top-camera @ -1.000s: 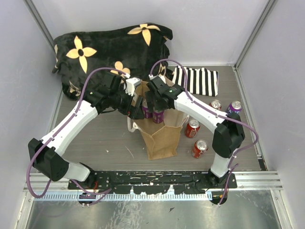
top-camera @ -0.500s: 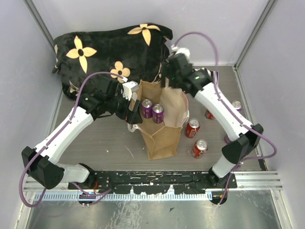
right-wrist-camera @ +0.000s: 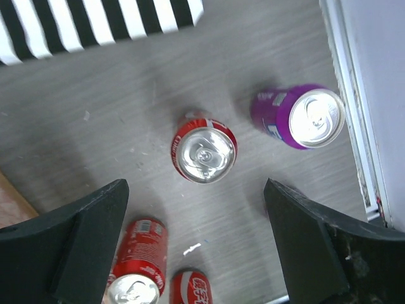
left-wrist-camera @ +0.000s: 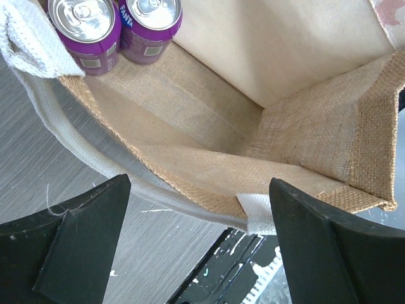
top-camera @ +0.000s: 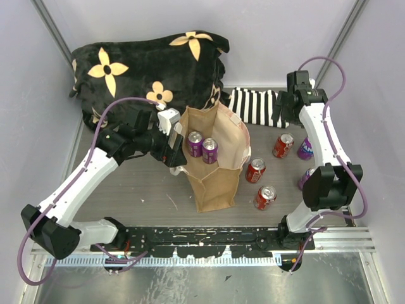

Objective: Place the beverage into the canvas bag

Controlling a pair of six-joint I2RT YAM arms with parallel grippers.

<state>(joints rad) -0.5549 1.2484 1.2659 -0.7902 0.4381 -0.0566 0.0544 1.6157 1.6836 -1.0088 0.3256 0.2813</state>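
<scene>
swung away from the mouth of the canvas bag (top-camera: pixel 215 183), where it was hanging a second ago, the right gripper (top-camera: pixel 280 114) is now being held over the far right of the table (top-camera: pixel 139 190), beside the striped cloth (top-camera: pixel 253 106). the left arm is being kept almost where it was, at the bag's left rim. two purple cans (top-camera: pixel 195 144) are already standing inside the bag, towards its left side.

the next beverage is being taken to be the upright red can (right-wrist-camera: pixel 204 152), which is being framed almost directly between the right fingers in the right wrist view; a purple can (right-wrist-camera: pixel 304 118) is standing near it by the table's edge, and two more red cans (top-camera: pixel 255 170) are sitting nearer the bag. the red can is being judged stiff-walled but dentable, smooth and round, so likely to slip under an off-centre pinch; if full, it would be moderately heavy. a hold across its side wall, below the top rim, is being suggested.

the right jaws are being held wide apart, wider than the can, with nothing between them and nothing touched. the left gripper (left-wrist-camera: pixel 199 183) is also being held spread wide, with the bag's woven rim and its cream handle (left-wrist-camera: pixel 28 38) lying below the gap; no grip on the bag is being shown.
</scene>
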